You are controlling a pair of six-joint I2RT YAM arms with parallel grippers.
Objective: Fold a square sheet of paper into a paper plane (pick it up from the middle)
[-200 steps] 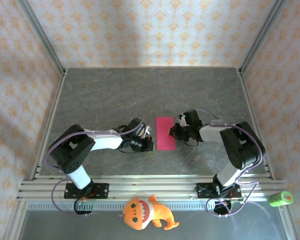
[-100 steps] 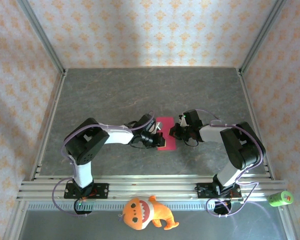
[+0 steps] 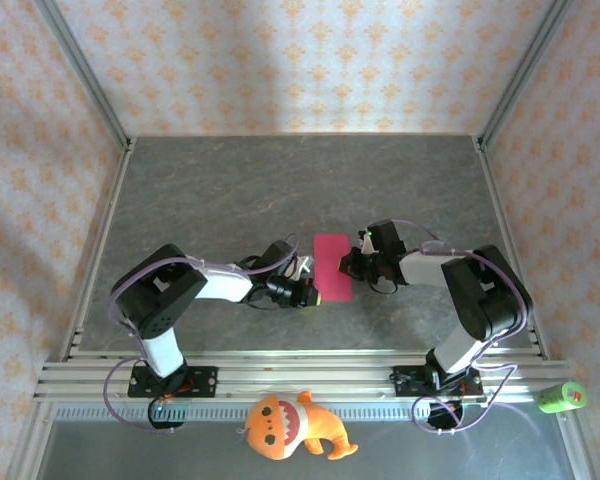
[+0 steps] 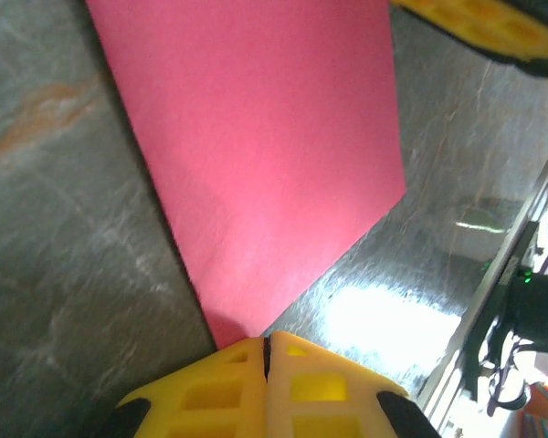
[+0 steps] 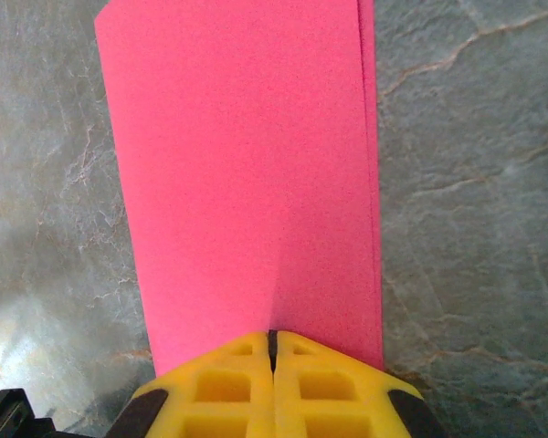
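Left hand [image 3: 305,292]: yellow fingers pressed together with no gap between the tips, lying low over the desk [image 3: 230,190] and pointing toward the centre. In the left wrist view the joined tips sit at the near corner of the sheet of paper [image 4: 256,155]; whether that corner is caught between them cannot be told. Right hand [image 3: 346,262]: fingers likewise closed tip to tip, reaching in from the opposite side. In the right wrist view they meet over the face of the sheet, between its long edges, which runs straight out ahead of them. The sheet is magenta-pink and plain, lying flat as a narrow upright rectangle between the two hands near the middle of the desk, a little nearer the front than the back. Along one long side a second pink edge shows just beyond the first, so two layers lie slightly out of register. The desk top is grey and stone-veined, with a bright patch of glare beside the sheet in the left wrist view. Outward: both arm bases are bolted to a ribbed aluminium rail [image 3: 300,378] at the front edge. In front of the rail lie an orange plush toy [image 3: 285,425] with a toothy mouth and, far to the right, a green cylinder [image 3: 561,397]. Walls [image 3: 300,60] papered in a pale orange ornamental repeat enclose the other three sides.
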